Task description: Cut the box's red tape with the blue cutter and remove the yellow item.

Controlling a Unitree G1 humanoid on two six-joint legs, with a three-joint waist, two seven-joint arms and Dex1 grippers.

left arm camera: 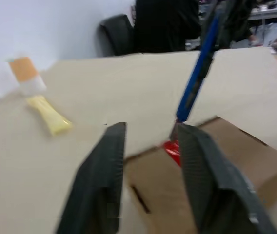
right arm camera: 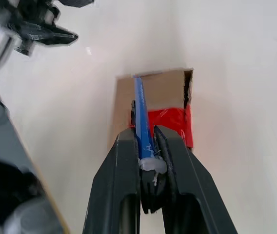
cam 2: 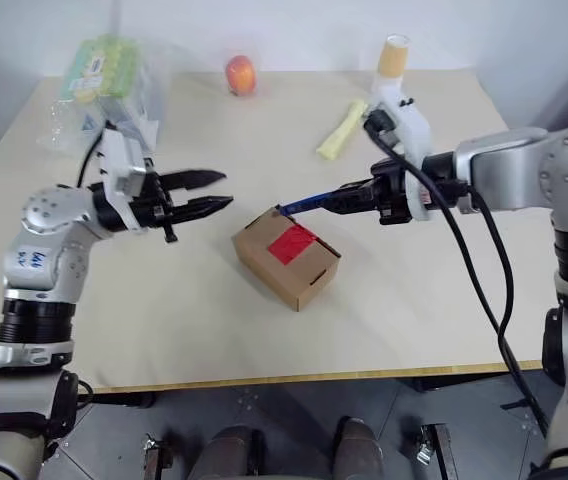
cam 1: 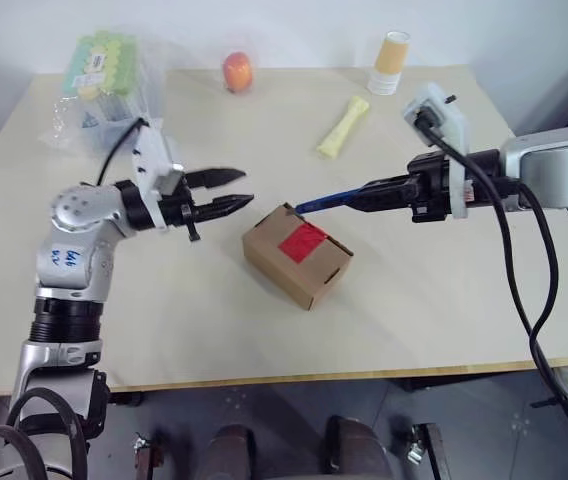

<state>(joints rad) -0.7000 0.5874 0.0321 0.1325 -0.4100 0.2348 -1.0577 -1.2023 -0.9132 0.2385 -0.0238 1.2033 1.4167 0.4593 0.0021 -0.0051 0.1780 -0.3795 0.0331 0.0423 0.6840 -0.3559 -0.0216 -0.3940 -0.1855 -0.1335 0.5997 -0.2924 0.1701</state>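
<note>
The box [cam 1: 297, 255] sits mid-table, red tape [cam 1: 303, 241] on top. The right gripper [cam 1: 359, 200] pinches the blue cutter [cam 1: 325, 201], tip at the box's far edge. The left gripper [cam 1: 242, 190] hovers beside it, fingers spread.

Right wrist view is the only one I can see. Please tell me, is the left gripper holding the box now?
Observer: No. The left gripper is beside the box, not touching it, fingers slightly apart.
Operator: Where does the blue cutter point?
Observer: The right gripper holds the blue cutter; its tip is at the box's far top edge, not on the red tape.
Operator: Is the box open?
Observer: No, the flaps are closed and the tape looks uncut.
</note>
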